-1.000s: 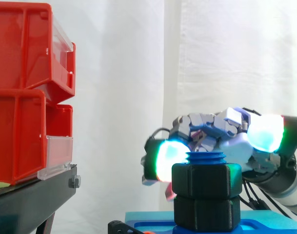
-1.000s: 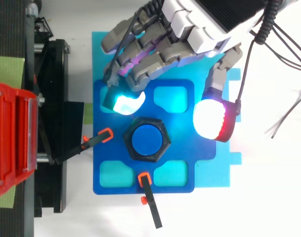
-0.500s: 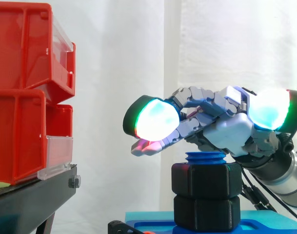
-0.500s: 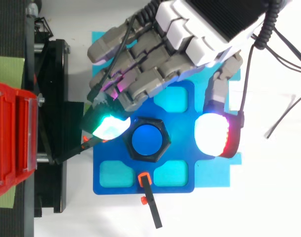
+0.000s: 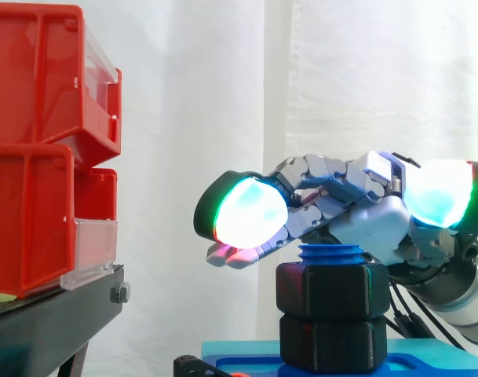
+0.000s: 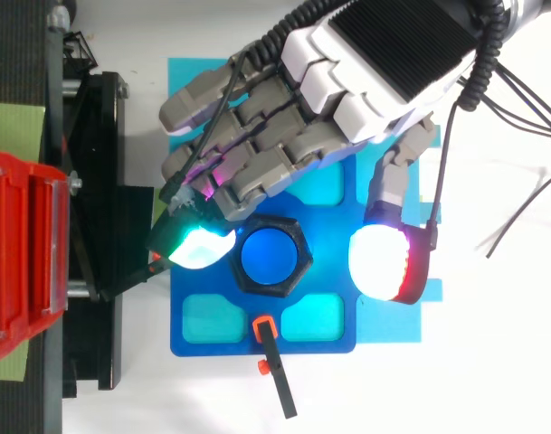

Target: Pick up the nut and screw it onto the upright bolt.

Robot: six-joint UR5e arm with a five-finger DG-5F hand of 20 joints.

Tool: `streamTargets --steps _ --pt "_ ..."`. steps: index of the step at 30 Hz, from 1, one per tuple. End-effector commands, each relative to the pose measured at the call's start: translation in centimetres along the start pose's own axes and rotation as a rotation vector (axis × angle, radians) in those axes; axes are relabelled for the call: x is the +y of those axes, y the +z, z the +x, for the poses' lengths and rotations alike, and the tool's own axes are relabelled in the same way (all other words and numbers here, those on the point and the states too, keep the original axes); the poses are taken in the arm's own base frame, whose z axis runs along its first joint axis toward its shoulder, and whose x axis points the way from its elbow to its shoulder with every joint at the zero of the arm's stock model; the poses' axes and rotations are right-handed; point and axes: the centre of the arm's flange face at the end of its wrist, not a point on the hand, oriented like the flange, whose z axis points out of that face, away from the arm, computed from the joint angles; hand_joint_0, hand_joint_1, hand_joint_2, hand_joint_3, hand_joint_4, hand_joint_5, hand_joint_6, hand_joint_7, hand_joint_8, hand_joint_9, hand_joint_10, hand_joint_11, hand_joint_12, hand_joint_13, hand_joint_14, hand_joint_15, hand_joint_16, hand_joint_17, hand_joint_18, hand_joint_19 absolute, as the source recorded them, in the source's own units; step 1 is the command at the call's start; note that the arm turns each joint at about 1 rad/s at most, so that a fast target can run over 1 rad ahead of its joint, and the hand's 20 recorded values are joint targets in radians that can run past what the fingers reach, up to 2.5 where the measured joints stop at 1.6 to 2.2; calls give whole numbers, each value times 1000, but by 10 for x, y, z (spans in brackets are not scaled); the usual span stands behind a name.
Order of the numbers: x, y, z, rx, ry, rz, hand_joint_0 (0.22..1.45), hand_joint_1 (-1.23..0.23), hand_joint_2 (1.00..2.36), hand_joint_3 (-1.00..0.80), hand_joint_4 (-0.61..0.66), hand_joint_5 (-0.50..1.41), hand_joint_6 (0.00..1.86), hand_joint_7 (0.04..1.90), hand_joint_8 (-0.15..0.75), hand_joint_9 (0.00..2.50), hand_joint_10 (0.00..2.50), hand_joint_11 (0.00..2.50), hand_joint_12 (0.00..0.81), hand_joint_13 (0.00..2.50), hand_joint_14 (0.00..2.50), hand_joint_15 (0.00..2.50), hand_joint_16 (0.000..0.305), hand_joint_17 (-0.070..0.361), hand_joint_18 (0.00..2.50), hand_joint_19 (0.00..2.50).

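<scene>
Side and top views. The hand (image 5: 380, 224) is hovering just above the upright bolt (image 5: 330, 253), spread wide with its fingers bent and holding nothing. The black nut (image 5: 330, 288) is sitting on the bolt's thread, with a few blue turns showing above it. It is resting on a lower black hexagon (image 5: 330, 343); whether that is a second nut or the bolt's collar cannot be told.

From above, a glowing finger pad (image 6: 198, 246) is lying at the nut's 9 o'clock and the thumb pad (image 6: 384, 264) at its 3 o'clock, the palm at about 1 o'clock. The pads are thus straddling opposite sides of the hexagon. This placement probably prepares the hand to close on the nut for a further turn.

The blue fixture plate (image 6: 329, 280) is holding the bolt vertical so that the thread can take the nut squarely. Orange-tipped clamps (image 6: 264, 327) at 6 and 8 o'clock are pinning that plate against twisting. The red bins (image 5: 42, 149) are standing well apart at 9 o'clock.
</scene>
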Motion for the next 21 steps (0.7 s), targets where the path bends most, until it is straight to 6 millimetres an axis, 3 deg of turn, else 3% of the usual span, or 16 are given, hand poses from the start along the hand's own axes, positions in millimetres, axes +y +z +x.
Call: streamTargets --steps 1,21 --pt "2 -1 5 5 -4 1 462 -173 1000 -500 141 -187 501 563 233 667 0 0 331 563 0 0 41 91 327 116" --pt "3 -1 15 15 -3 13 463 -168 1000 -500 182 -156 502 693 258 696 0 0 341 591 0 0 41 92 359 149"
